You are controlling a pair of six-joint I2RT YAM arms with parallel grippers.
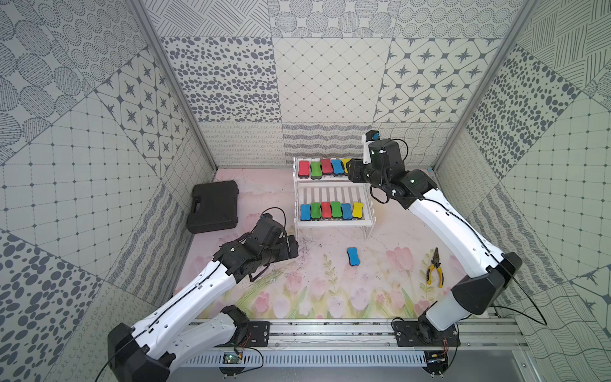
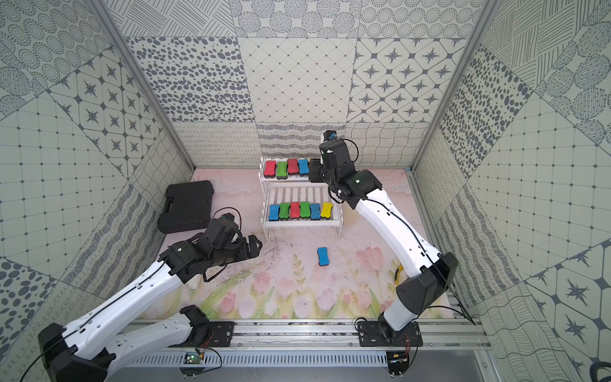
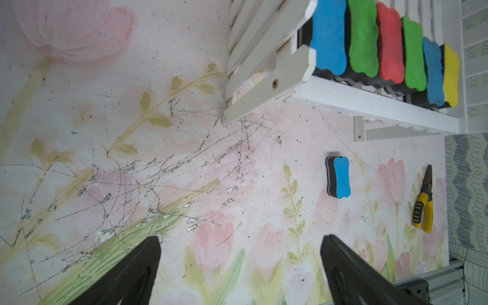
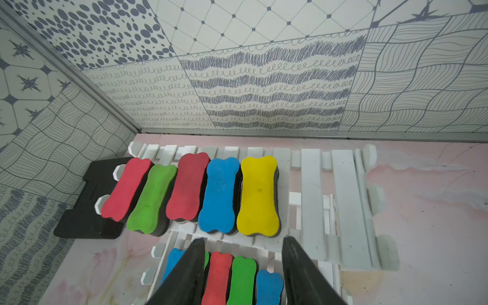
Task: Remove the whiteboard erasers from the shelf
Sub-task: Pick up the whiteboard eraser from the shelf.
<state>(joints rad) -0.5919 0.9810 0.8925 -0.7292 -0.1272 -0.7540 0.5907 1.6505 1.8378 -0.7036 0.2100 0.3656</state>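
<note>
One blue eraser [image 1: 353,256] lies on the counter [image 1: 297,291]; eleven are left on the shelf [image 1: 330,193]. The right gripper [image 4: 243,239], spread and empty, hovers at the upper tier's yellow eraser [image 4: 258,195]; the left gripper [image 3: 240,237] is also spread, empty.

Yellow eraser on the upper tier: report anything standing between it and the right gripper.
Nothing visible. The right gripper hangs open short of the yellow eraser, only bare shelf slats between; the blue eraser lies close beside it.
</note>
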